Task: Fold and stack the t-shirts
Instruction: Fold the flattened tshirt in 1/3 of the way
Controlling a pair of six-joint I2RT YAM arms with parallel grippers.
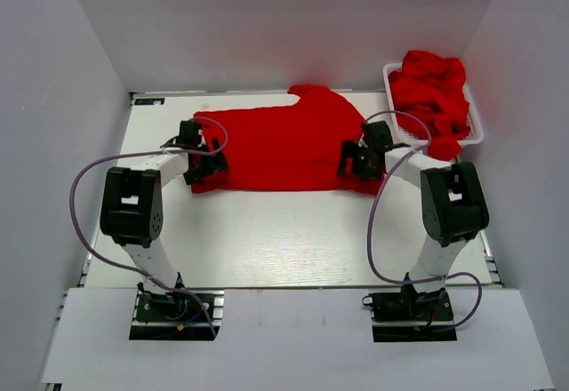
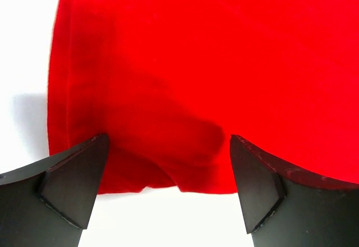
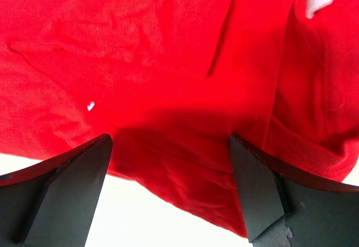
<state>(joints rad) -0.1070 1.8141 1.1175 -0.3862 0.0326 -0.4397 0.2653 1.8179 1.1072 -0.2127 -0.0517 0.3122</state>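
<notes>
Nearest me the white surface (image 1: 284, 240) lies bare. My left pincer (image 2: 168, 165) is spread wide over the near left corner of a red t-shirt (image 1: 284, 147) lying flat. My right pincer (image 3: 168, 165) is spread the same way over its near right edge. Beyond, at the far right, a white basket (image 1: 388, 73) holds a heap of crumpled red t-shirts (image 1: 433, 93).

White table (image 1: 267, 240) enclosed by pale walls (image 1: 293, 18).
</notes>
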